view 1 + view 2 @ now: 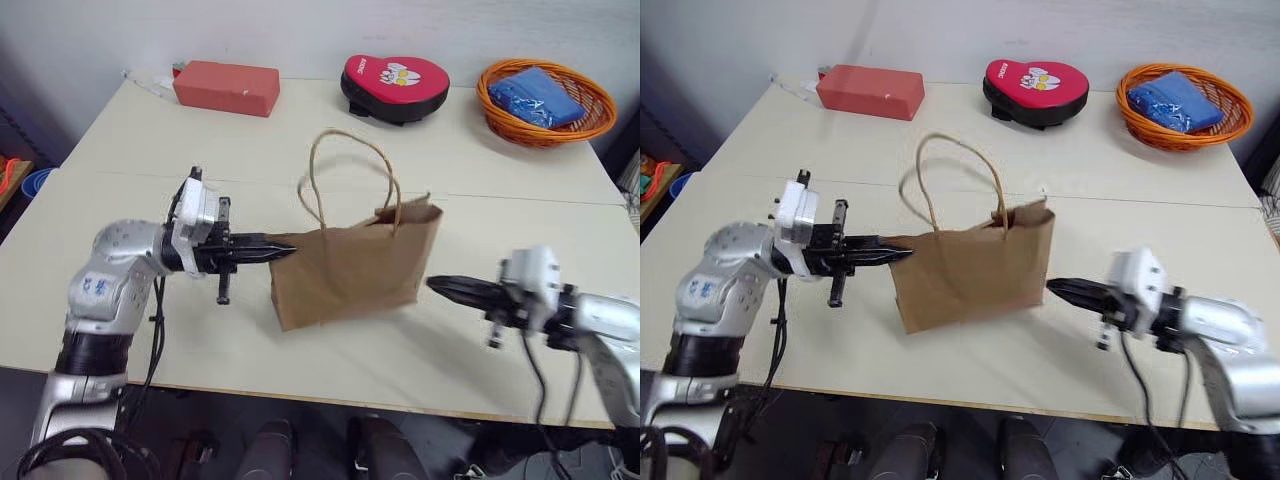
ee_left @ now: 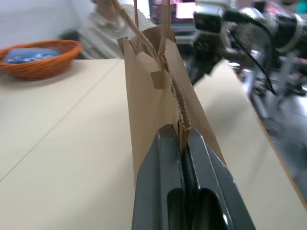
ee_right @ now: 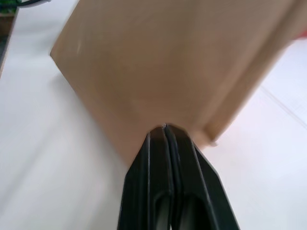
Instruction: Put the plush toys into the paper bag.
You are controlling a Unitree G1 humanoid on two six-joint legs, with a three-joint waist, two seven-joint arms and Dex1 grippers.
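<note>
The brown paper bag (image 1: 350,265) stands upright at the middle of the table (image 1: 400,350), its cord handles (image 1: 350,150) arching above it. My left gripper (image 1: 288,249) reaches in level from the left and is shut on the top of the bag's left side edge; in the left wrist view the paper edge (image 2: 178,120) runs down between the closed fingers (image 2: 163,163). My right gripper (image 1: 434,284) is shut on nothing and hovers just right of the bag's lower right side, apart from it. The plush toys are out of view.
At the back of the table lie a red box (image 1: 226,87), a red-and-black heart-shaped pad (image 1: 396,85) and an orange woven basket (image 1: 545,136) holding a blue cloth (image 1: 535,95). A seated person (image 2: 103,24) shows beyond the table in the left wrist view.
</note>
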